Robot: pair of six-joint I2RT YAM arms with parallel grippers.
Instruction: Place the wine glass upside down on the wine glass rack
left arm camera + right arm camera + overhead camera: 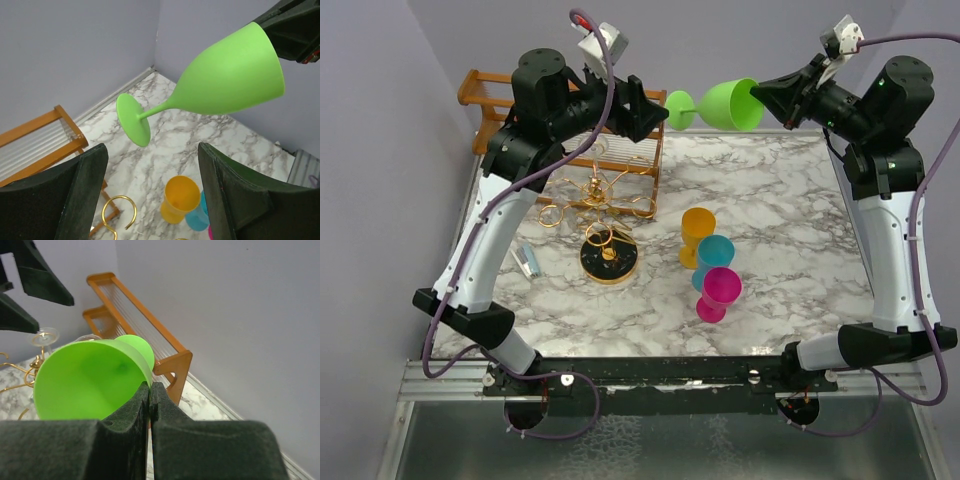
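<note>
The green wine glass [732, 105] hangs on its side in the air at the top centre of the overhead view, above the far edge of the marble surface [780, 220], with its foot pointing left. The right tool [768, 98] pinches the rim of the bowl, its fingers pressed together on the wall of the glass. The left tool [655, 112] faces the foot with its fingers spread and does not touch it.

The wine glass rack [620, 268] stands left of centre, well apart from the glass, with its gold loops partly under the left arm. An orange-brown wooden rail frame [485, 95] sits behind it in the upper left. Right of the rack, a yellow cup [698, 230], a teal cup [716, 255] and a magenta cup [720, 290] stand close together mid-surface.

The left wrist view shows what the overhead view cannot. Both dark fingers [85, 190] sit low in the frame, and the foot hangs above the gap between them, clear of each. The right wrist view looks into the bowl and shows the grip on the rim up close, with the wooden frame beyond.
</note>
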